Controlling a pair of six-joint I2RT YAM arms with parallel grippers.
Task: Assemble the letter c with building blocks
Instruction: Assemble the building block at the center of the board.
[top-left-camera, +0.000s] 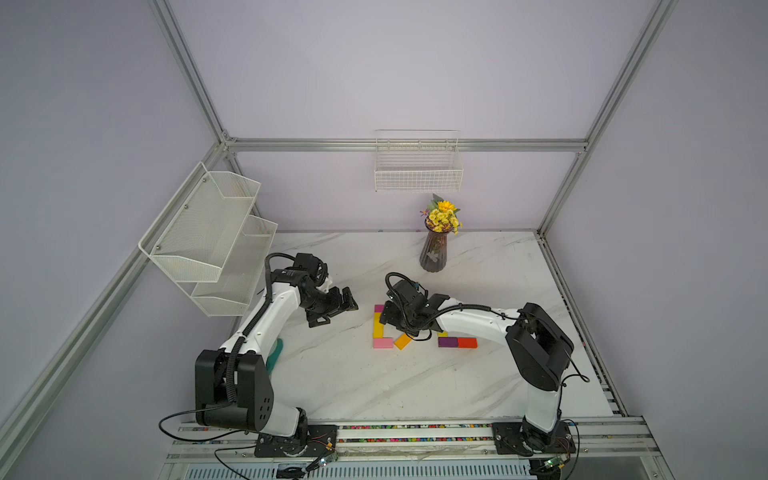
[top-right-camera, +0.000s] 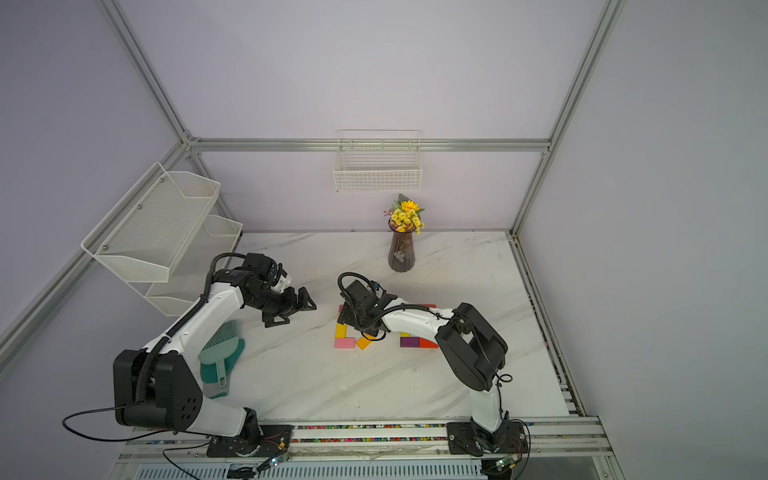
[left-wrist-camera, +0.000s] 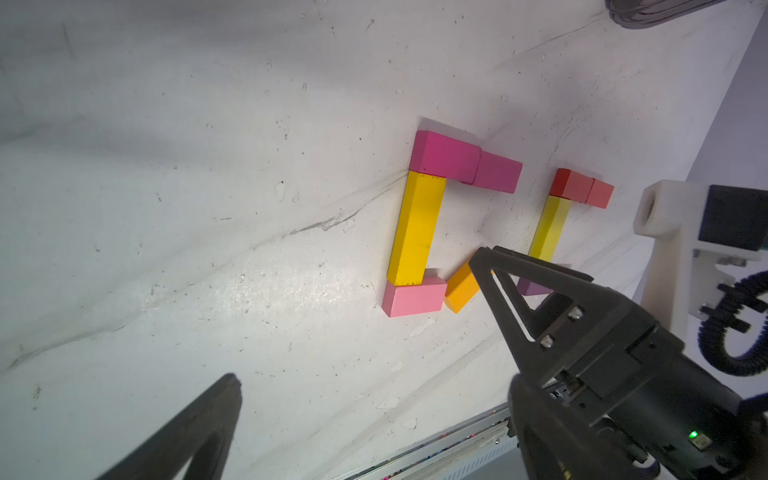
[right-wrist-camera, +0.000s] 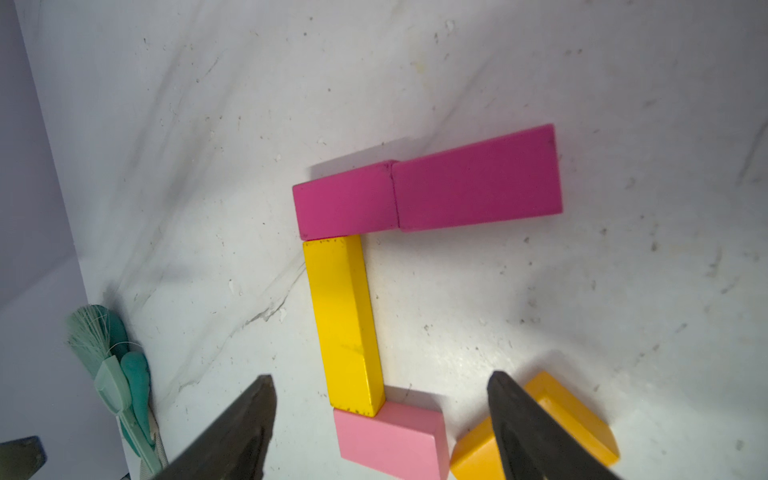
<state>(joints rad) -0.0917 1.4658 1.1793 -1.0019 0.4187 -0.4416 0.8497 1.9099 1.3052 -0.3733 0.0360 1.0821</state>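
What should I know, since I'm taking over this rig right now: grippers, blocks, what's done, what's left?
Left gripper: open, empty, off to the side of the blocks.
Right gripper: open, empty, over pink and orange.
Blocks: magentas form the top bar, yellow the spine, pink the lower corner; orange lies askew beside pink. Reds, second yellow and purple sit apart, partly hidden by the right arm.
Done: top, spine, corner.
Left: probably square orange against pink as the bottom bar.

A flower vase (top-left-camera: 434, 253) stands far back (wire basket (top-left-camera: 418, 180) hangs above).
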